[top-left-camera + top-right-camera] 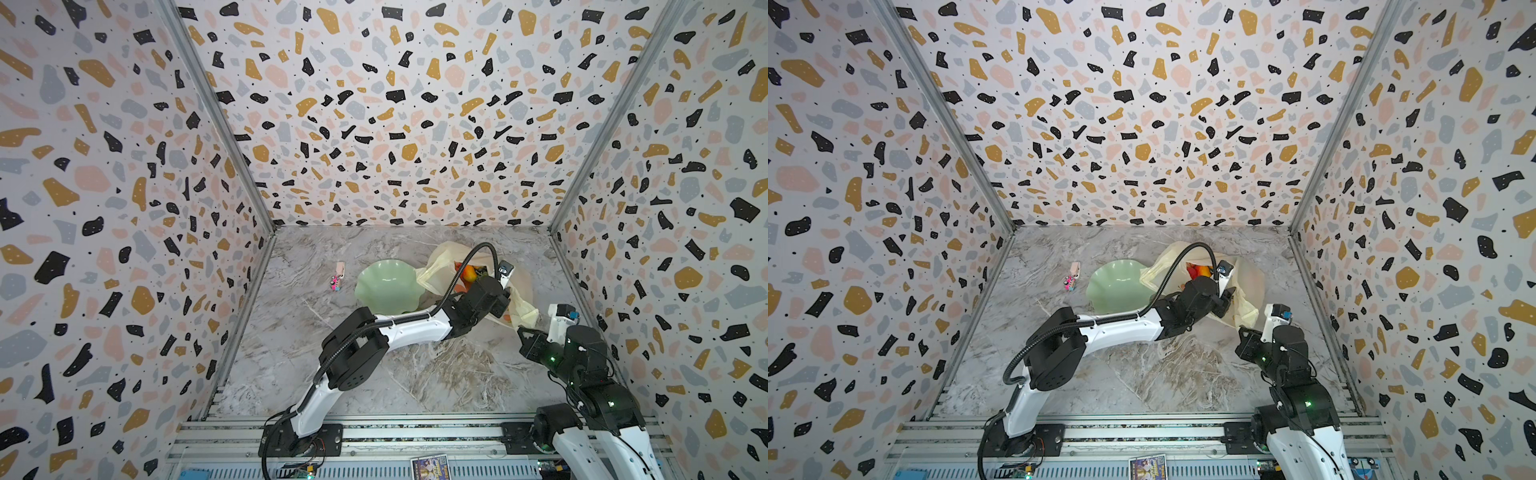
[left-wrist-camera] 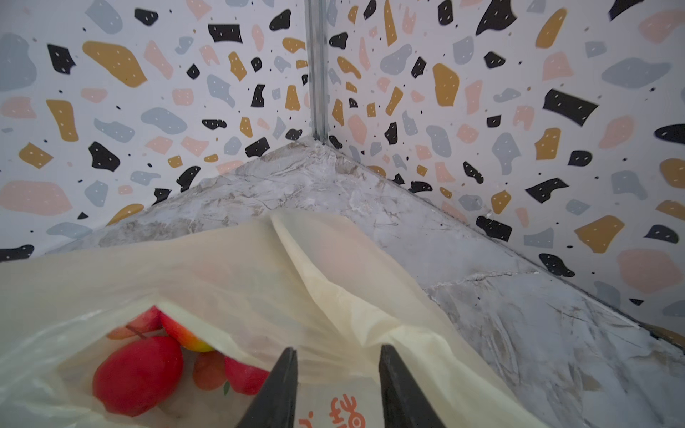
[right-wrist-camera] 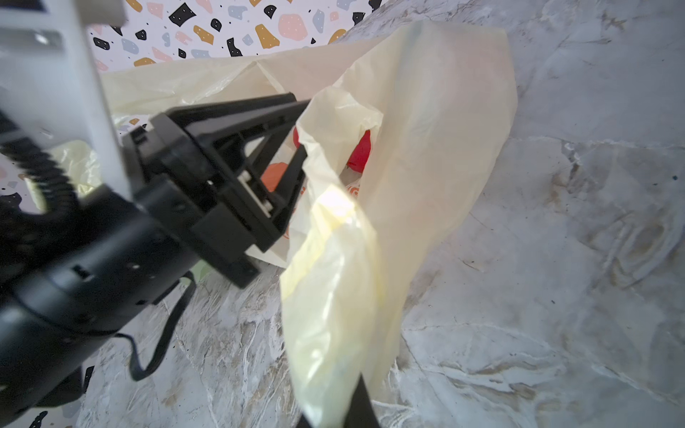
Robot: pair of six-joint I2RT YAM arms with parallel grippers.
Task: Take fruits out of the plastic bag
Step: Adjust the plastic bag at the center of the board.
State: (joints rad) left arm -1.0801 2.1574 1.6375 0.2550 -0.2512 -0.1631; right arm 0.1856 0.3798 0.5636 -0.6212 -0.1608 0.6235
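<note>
Item 1: plastic bag (image 1: 442,255), pale yellow, crinkly, orange print. Lies on marble tabletop (image 1: 332,374), mouth turned toward L jaws. L jaws: released, fingers (image 2: 278,389) apart, tips poked into bag mouth, printed film showing betw. them. R jaws: clenched on a fold of bag edge. Film rises straight from the pinch and is lifted off tabletop, just beside L jaws. Item 2: fruits (image 1: 468,273), all inside bag. Lg red apple (image 2: 137,374) sits just ahead of L jaws, off to one side, apart from them. Red-yellow peach-like piece (image 2: 185,335) lies past the apple, partly tucked under a film fold. Two more reddish pcs lie next to the nearer finger, seen thru film. Right wrist view: red fruit shows thru opening just past L jaw tips. Item 3: pale green wavy-rimmed plate (image 1: 386,286) on tabletop, just beside bag, alongside L wrist; rim-to-bag contact can't be told. Item 4: sm pink trinket (image 1: 335,282) on tabletop beyond plate, well apart from both jaws.
</note>
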